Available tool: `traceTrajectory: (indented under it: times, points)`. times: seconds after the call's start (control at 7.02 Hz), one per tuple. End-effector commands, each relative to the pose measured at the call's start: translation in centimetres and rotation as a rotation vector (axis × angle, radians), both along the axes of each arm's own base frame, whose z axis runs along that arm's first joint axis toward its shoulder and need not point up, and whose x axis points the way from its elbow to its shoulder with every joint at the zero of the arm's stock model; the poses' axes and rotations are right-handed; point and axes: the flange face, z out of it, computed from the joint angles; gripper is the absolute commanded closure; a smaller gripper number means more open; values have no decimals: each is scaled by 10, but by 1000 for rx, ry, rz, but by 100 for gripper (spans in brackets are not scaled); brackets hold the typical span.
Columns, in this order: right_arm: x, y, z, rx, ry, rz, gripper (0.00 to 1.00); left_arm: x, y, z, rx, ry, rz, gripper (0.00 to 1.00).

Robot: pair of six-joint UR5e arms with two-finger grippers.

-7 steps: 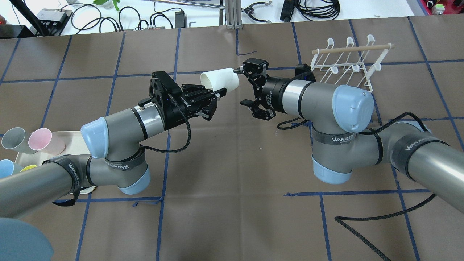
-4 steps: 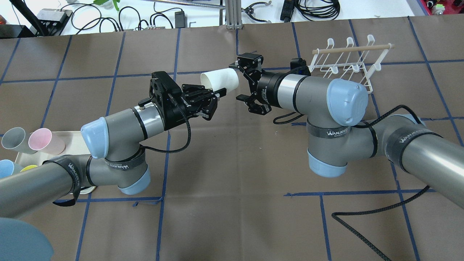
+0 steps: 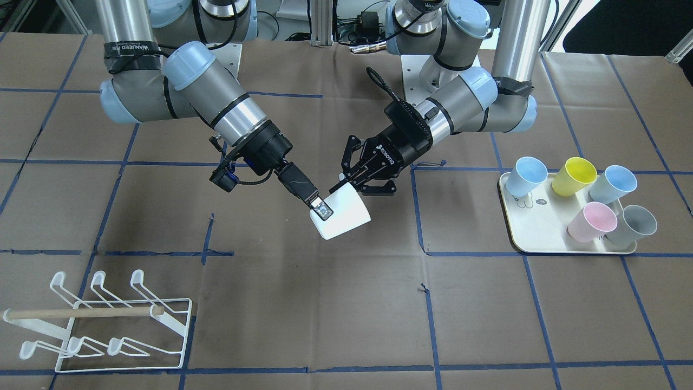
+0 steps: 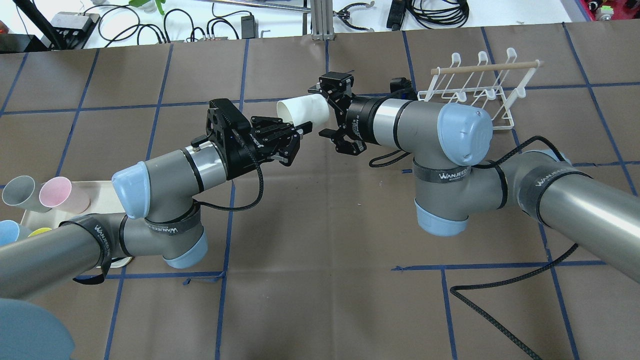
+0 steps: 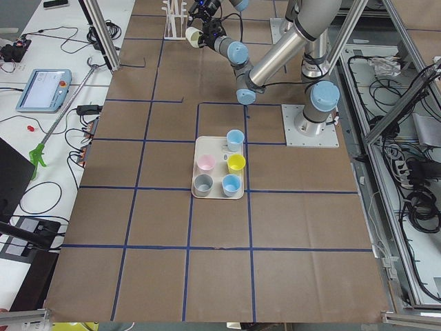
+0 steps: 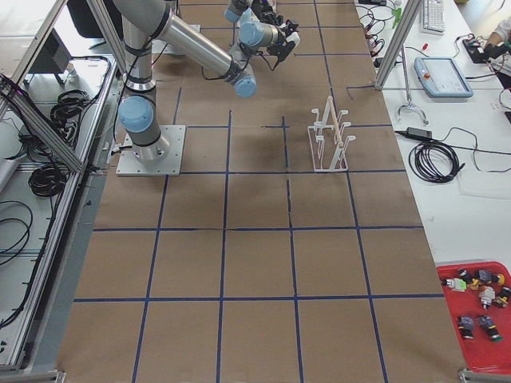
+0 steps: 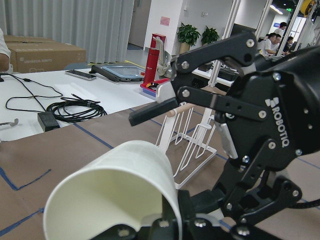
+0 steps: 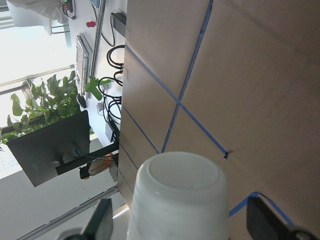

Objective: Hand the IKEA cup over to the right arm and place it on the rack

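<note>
The white cup (image 4: 302, 110) is in the air over the desk (image 4: 320, 250), clamped at its rim by the left claw (image 3: 346, 181), while the right claw (image 4: 326, 112) is spread apart around its base, so the transfer seems only half done and the rack (image 4: 475, 90), well apart, holds no cup.

Six cameras on one bench (image 4: 320, 310): two high, two at the ends, two wrist-mounted.
The overhead looks forward and down; the front one faces it from across, steeply down. The end views stand far back, looking along the bench. Each wrist camera sits close to the white cup (image 7: 120, 175), from opposite sides. Both high views share the cup and the rack (image 4: 485, 67).
</note>
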Motion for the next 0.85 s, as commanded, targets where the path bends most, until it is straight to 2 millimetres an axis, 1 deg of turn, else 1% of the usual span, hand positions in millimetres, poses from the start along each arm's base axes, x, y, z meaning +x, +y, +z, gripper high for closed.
traceTrajectory:
  times: [0.0, 0.14, 0.43, 0.71]
  points:
    - [5, -3, -8, 12, 2, 9, 5, 0, 0, -1, 2, 1, -1, 100]
    - [8, -12, -2, -4, -1, 11, 5, 0, 0, -1, 1, 1, -1, 100]
    - [15, -12, -8, 5, 2, 23, 6, 0, 0, -1, 1, 1, -1, 100]
    - [14, -15, -13, 10, 17, 6, 7, 0, 0, -1, 2, 1, -1, 100]
